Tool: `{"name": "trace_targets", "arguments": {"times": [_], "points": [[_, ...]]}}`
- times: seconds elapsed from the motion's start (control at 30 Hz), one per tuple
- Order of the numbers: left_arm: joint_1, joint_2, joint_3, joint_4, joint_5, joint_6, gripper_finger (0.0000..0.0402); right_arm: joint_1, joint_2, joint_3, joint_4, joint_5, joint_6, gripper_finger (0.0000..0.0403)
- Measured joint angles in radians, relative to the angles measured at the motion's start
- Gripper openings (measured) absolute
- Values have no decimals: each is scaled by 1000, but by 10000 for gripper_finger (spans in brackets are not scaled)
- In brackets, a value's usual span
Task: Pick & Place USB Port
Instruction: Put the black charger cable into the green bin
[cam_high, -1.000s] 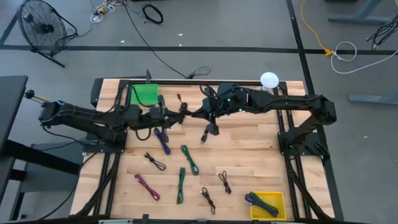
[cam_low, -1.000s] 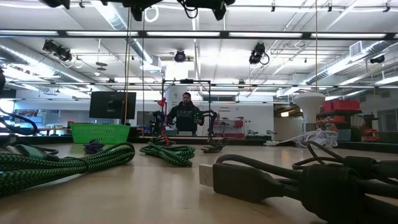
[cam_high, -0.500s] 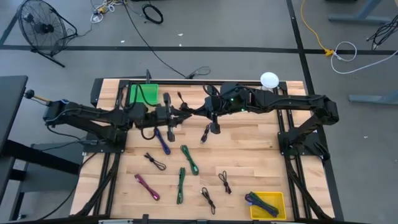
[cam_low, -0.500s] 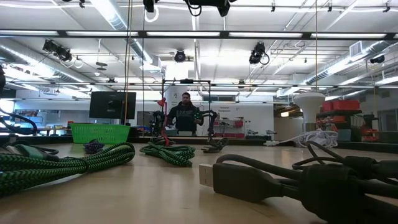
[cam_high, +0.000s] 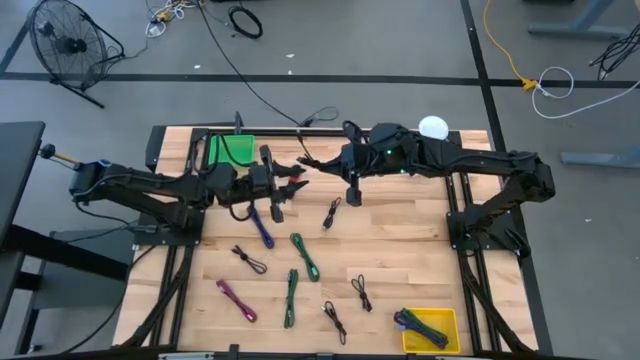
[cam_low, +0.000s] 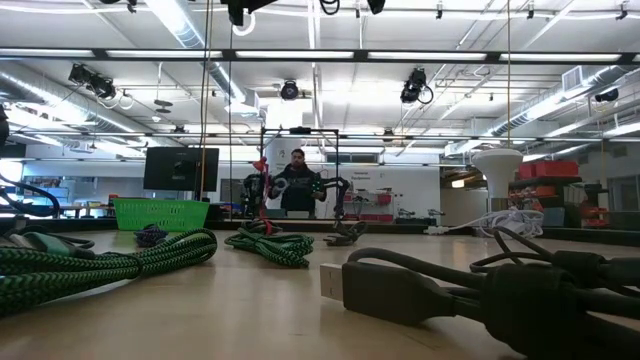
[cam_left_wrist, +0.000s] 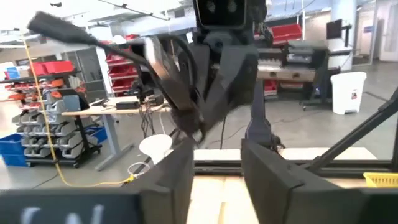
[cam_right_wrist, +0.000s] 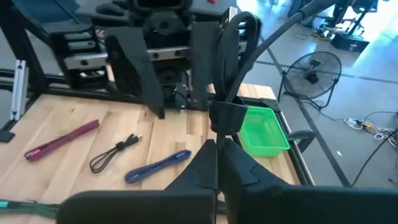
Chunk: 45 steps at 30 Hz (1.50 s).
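Note:
A black coiled USB cable (cam_right_wrist: 231, 74) is held in the air above the far middle of the table by my right gripper (cam_high: 324, 166), which is shut on it. My left gripper (cam_high: 291, 184) stands just to its left, facing it. Its fingers (cam_left_wrist: 268, 180) are open with nothing between them. In the left wrist view the cable (cam_left_wrist: 177, 81) hangs at the right gripper ahead, clear of my left fingers. In the low view both arms are only dark shapes along the top edge. My right gripper pinches the cable just below its tied middle (cam_right_wrist: 226, 127) between its two fingers. The fingers lie about level and point toward the table's left. The cable is lifted clear of the table. Its loop (cam_right_wrist: 241, 28) stands above the fingers, and one end (cam_left_wrist: 46, 23) sticks out sideways.
A green basket (cam_high: 232, 150) stands at the far left, a yellow tray (cam_high: 432, 326) with cables at the near right. Several loose cables lie on the table: purple (cam_high: 262, 228), green (cam_high: 305, 256), pink (cam_high: 237, 300), black (cam_high: 333, 213). A person (cam_low: 298, 186) stands in the room behind.
My right gripper has drawn back toward the table's far right with the black cable, away from my left gripper. The two stood together a second ago. My left gripper has shifted a little toward the right, and the cable is now clear of it.

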Motion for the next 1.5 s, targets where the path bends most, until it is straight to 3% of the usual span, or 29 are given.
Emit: {"name": "trace_targets", "arguments": {"times": [0.23, 0.57, 0.77, 0.93, 1.3, 1.5], "points": [[0, 0, 0, 27, 7, -7, 202, 25, 3, -12, 22, -2, 1, 0], [0, 38, -2, 149, 66, -29, 205, 54, 3, -79, 135, -6, 3, 0], [1, 74, 0, 203, 64, -29, 160, 53, 3, -97, 145, -25, 13, 0], [1, 77, -2, 194, 51, -28, 34, 52, 3, -97, 150, -25, 16, 1], [4, 71, -2, 194, 25, -47, 33, 52, 3, -97, 134, -14, 7, 39], [5, 44, 0, 149, -32, -19, 33, 53, 3, -95, 60, 137, -8, 75]]}}
